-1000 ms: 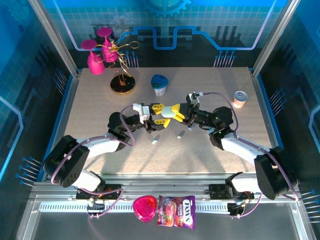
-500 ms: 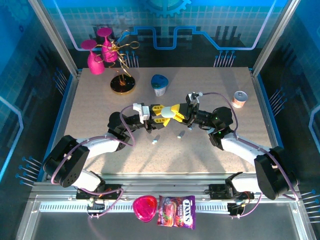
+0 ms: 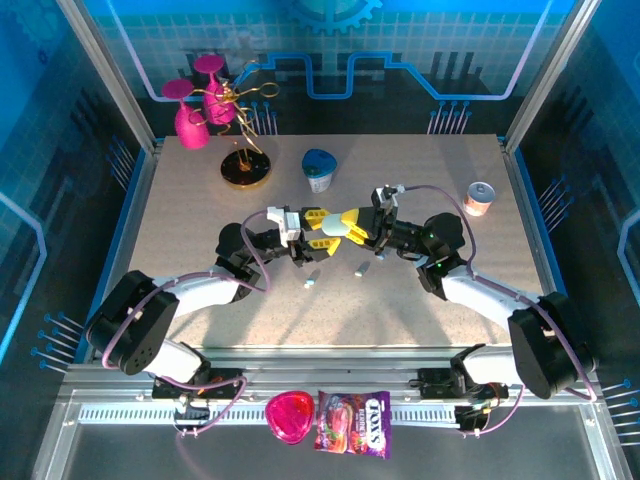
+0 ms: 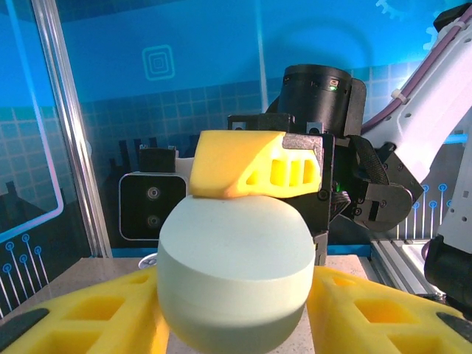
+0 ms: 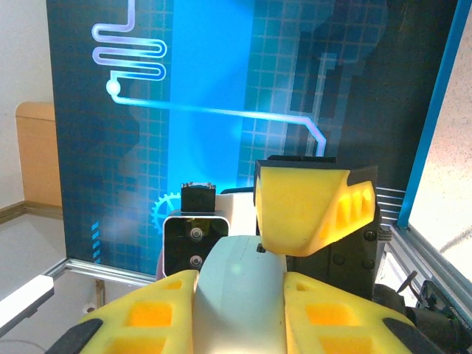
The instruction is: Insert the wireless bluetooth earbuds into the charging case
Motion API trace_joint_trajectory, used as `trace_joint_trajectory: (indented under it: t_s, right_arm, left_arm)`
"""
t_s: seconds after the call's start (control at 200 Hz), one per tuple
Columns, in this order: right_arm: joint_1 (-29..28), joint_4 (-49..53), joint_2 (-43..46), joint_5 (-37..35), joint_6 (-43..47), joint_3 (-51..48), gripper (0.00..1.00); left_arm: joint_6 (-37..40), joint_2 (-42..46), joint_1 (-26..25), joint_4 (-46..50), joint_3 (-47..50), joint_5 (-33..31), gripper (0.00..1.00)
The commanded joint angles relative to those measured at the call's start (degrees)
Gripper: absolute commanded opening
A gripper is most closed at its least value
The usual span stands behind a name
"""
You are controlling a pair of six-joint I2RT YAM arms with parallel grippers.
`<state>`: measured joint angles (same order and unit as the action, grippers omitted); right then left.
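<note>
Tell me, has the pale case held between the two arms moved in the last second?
No. The case sits at the same spot in front of the blue-lidded cup in the top view.

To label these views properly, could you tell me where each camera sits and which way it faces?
Top: above, behind the arms, looking down on the table; both show, left tool and right tool at the case.
Left wrist: at the left tool, facing the right tool; left fingers below.
Right wrist: at the right tool, facing the left tool; right fingers below.
Shared: the case.
</note>
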<state>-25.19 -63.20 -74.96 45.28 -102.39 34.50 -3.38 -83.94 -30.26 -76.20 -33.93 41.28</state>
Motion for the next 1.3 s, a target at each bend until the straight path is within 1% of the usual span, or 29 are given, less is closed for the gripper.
trace_joint_trajectory:
  t_s: [0.0, 0.06, 0.12, 0.335, 0.425, 0.625, 0.79, 0.906, 0.976, 1.036, 1.156, 1.216, 1.226, 1.231, 1.241, 1.296]
  right_arm:
    - [-0.5, -0.1, -0.3, -1.3, 1.1, 1.0, 0.19]
    - [-0.6, -0.2, -0.3, -1.3, 1.2, 1.0, 0.19]
    - [-0.6, 0.2, -0.3, -1.2, 1.3, 1.1, 0.19]
    - [-0.5, 0.8, -0.1, -1.4, 1.6, 0.7, 0.19]
    - [-0.5, 1.1, -0.2, -1.5, 2.1, 0.7, 0.19]
    - [-0.3, 0.7, -0.4, -1.5, 2.0, 0.6, 0.19]
    - [-0.3, 2.0, 0.0, -1.3, 2.6, 0.7, 0.19]
    - [-0.3, 2.6, 0.2, -1.4, 2.9, 0.6, 0.2]
    - [-0.3, 2.9, 0.2, -1.6, 2.9, 0.4, 0.2]
    - [-0.2, 3.5, 0.5, -1.8, 3.1, 0.4, 0.25]
    - [0.1, 6.8, 1.7, -2.1, 5.0, 0.5, 0.4]
    - [0.4, 11.1, 3.5, -2.3, 7.8, 0.9, 0.54]
    - [0.4, 11.6, 3.7, -2.3, 8.0, 1.0, 0.55]
    - [0.5, 12.5, 4.0, -2.4, 8.8, 1.1, 0.58]
    - [0.5, 13.4, 4.4, -2.4, 9.4, 1.2, 0.6]
    - [1.0, 20.2, 6.8, -2.6, 14.3, 2.2, 0.69]
  left_arm:
    - [1.2, 1.8, -0.5, -0.4, -0.5, 2.5, 0.48]
    - [1.3, 1.8, -0.6, -0.2, -0.6, 2.6, 0.44]
    - [1.3, 1.9, -0.6, -0.2, -0.5, 2.5, 0.43]
    - [1.0, 2.3, -0.5, 0.0, -0.4, 2.4, 0.45]
    - [1.1, 2.5, -0.5, 0.7, -0.6, 2.5, 0.48]
    - [1.3, 2.8, -0.6, 1.1, -0.4, 2.5, 0.48]
    - [1.6, 2.9, -0.6, 1.6, -0.6, 2.7, 0.42]
    - [1.3, 2.8, -0.6, 1.7, -0.7, 3.1, 0.36]
    - [1.3, 2.8, -0.6, 1.7, -0.7, 3.1, 0.34]
    - [1.4, 2.8, -0.6, 1.7, -0.6, 3.0, 0.34]
    - [1.2, 2.7, -0.6, 2.1, -0.3, 2.5, 0.33]
    - [0.5, 2.7, -0.5, 2.3, -0.2, 2.0, 0.33]
    - [0.4, 2.8, -0.4, 2.3, -0.2, 1.9, 0.34]
    - [0.4, 2.8, -0.4, 2.3, -0.1, 1.8, 0.33]
    - [0.3, 2.8, -0.4, 2.3, -0.1, 1.7, 0.33]
    - [-0.3, 3.0, -0.3, 2.7, 0.2, 1.0, 0.33]
